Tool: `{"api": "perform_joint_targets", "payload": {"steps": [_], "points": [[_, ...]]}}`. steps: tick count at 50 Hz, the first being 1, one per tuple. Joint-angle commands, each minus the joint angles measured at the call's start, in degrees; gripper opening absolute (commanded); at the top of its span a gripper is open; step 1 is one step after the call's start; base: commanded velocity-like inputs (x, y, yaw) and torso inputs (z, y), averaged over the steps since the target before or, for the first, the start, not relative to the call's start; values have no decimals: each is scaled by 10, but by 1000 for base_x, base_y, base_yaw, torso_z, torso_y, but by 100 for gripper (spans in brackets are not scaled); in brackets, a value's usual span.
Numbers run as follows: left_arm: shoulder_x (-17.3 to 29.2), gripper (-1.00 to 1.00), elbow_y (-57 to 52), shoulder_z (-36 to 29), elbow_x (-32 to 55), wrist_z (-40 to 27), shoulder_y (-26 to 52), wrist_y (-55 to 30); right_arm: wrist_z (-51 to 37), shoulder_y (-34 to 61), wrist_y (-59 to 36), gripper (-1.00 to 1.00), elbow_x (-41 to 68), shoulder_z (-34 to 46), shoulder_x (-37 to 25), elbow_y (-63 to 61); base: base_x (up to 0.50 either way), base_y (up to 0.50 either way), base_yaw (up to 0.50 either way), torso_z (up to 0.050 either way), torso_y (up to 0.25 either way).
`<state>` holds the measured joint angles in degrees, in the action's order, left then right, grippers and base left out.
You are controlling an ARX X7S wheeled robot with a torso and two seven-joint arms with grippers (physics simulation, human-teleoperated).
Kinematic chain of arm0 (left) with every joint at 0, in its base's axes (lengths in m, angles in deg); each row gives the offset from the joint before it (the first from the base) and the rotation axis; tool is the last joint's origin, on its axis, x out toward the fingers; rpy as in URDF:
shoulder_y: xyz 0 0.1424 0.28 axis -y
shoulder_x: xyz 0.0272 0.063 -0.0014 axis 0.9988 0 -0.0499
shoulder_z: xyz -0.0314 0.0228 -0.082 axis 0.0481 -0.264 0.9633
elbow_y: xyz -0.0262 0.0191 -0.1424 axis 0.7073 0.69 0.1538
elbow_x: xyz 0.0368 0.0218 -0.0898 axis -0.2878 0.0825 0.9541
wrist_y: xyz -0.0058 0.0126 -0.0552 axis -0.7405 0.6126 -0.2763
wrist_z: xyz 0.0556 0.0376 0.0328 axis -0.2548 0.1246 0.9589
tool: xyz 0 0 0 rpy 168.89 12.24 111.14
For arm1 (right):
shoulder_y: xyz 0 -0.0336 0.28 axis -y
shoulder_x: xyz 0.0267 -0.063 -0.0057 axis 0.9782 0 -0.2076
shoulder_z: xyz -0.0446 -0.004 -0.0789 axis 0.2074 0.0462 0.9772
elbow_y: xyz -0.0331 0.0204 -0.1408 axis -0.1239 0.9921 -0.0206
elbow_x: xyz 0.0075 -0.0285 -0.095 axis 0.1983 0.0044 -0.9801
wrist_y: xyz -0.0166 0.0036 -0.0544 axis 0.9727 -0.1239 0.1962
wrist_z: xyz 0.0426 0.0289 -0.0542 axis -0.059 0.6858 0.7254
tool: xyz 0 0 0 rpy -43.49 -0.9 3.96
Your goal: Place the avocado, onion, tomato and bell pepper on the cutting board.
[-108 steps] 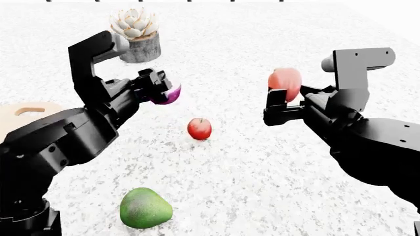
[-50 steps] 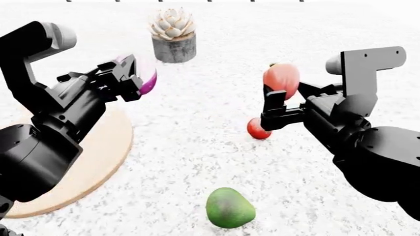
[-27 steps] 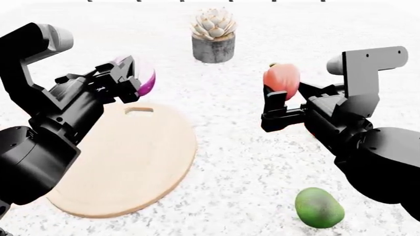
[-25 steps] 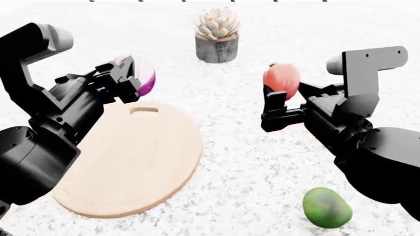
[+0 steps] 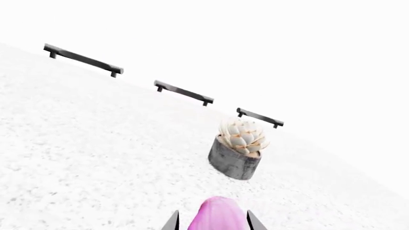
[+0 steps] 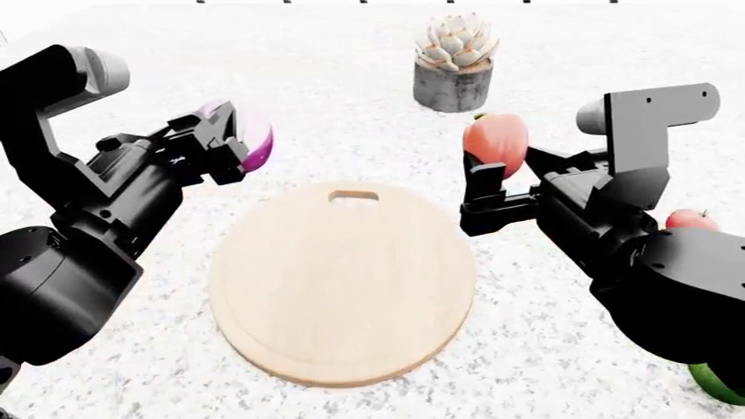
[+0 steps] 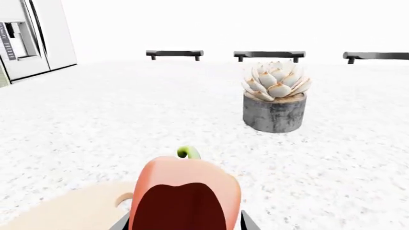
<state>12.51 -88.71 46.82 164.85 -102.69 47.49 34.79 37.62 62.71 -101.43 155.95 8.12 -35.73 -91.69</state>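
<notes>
— White speckled surface (image 6: pixel 349 87) spreads all around us. What do we see in the middle of it?

— We see the cutting board (image 6: pixel 345 297), round and pale wood, lying flat in the head view. Its handle hole sits at 12 o'clock.

— What are our left fingers (image 6: pixel 228 142) doing?

— They are clamped on the onion (image 6: pixel 247 140), which is purple and shiny. We hold it up in the air at about 10 o'clock from the board, off past its edge. In the left wrist view the onion (image 5: pixel 219 214) peeks up between the two finger tips.

— And our right fingers (image 6: pixel 480 179)?

— They are clamped on the bell pepper (image 6: pixel 495 142), the pale pinkish-red one with a little green stem. It is up in the air at about 2 o'clock from the board. In the right wrist view the bell pepper (image 7: pixel 185 194) fills the space between the fingers, and the board's handle end shows just beside it.

— Where is the tomato (image 6: pixel 692 220)?

— It peeks out behind our right arm, at 3 o'clock from the board, well apart from it.

— And the avocado (image 6: pixel 723 382)?

— Only a green bit shows in the corner, at about 4 o'clock.

— What stands at the back?

— A plant pot (image 6: pixel 453 65), grey with a pale spiky plant, at about 1 o'clock.
</notes>
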Motion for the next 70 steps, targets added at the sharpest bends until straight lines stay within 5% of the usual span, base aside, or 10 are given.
{"api": "perform_joint_targets", "payload": {"steps": [1, 24, 48, 70], "points": [[-2, -100, 7, -3, -9, 11, -5, 11, 2, 3, -3, -100, -2, -5, -4, -1, 0, 0, 0, 0, 0], [-4, -100, 33, -15, -36, 34, -18, 23, 73, 100, -37, -100, -60, 81, 44, 64, 0, 0, 0, 0, 0], [3, -100, 36, -11, -44, 40, -32, 34, 221, 203, -11, -100, -230, 235, 132, 272, 0, 0, 0, 0, 0], [6, -100, 40, -13, -48, 44, -37, 41, 254, 201, 13, -100, -271, 276, 165, 364, 0, 0, 0, 0, 0]]}}
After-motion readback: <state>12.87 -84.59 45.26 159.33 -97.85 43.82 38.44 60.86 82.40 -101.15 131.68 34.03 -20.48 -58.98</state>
